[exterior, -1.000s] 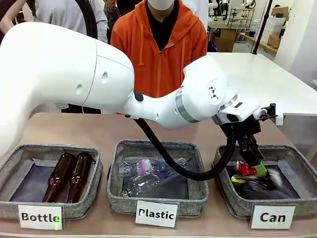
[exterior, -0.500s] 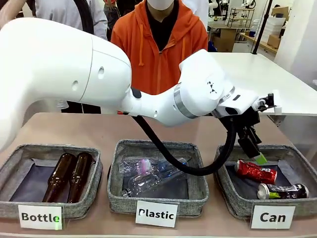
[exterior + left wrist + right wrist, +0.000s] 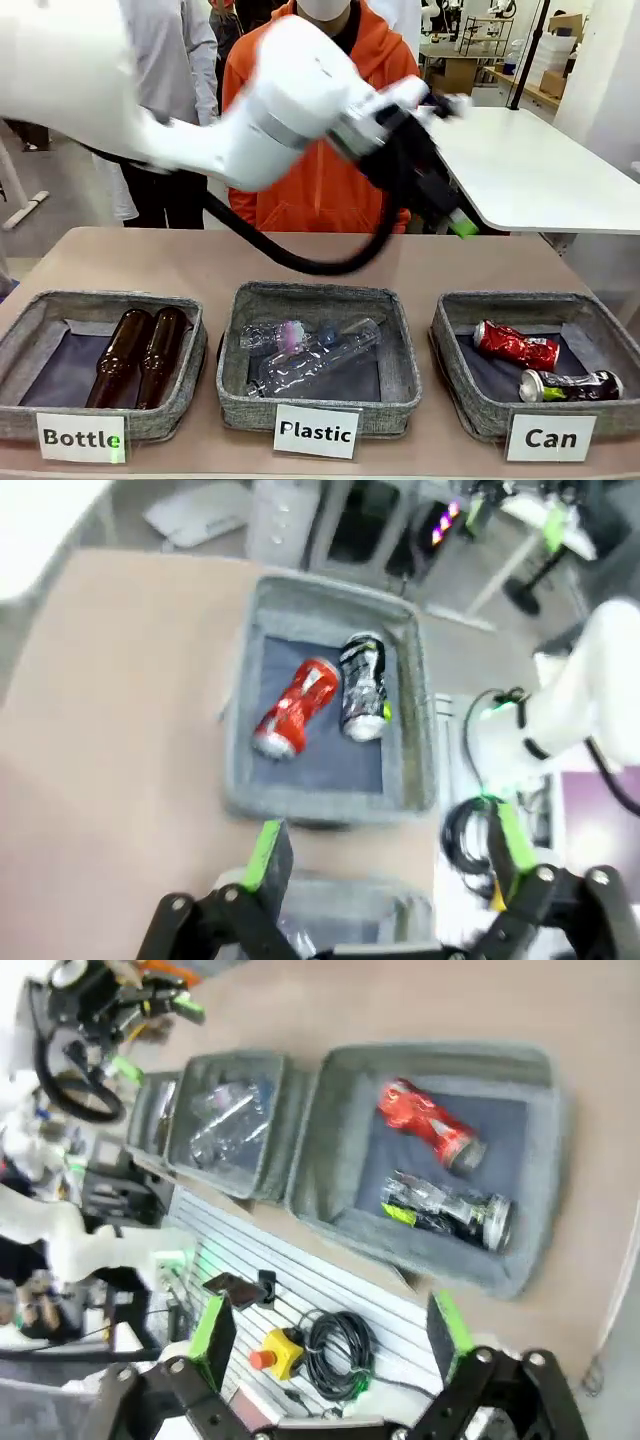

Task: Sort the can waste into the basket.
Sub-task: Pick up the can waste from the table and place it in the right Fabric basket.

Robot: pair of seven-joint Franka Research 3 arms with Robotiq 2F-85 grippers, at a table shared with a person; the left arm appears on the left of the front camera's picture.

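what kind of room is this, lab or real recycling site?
Likely a robotics lab: printed-label sorting baskets on a table, white workbenches behind, coiled cables and a yellow emergency-stop button by the rig.

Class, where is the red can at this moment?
In the front view the red can lies inside the "Can" basket at the right, just behind the dark can.

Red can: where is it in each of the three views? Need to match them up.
Front view: the red can lies lower right, in the far part of the Can basket.
Left wrist view: the red can lies centre, left of the dark can.
Right wrist view: the red can lies upper right, above the dark can.
Shared landmark: the grey Can basket holding both cans.
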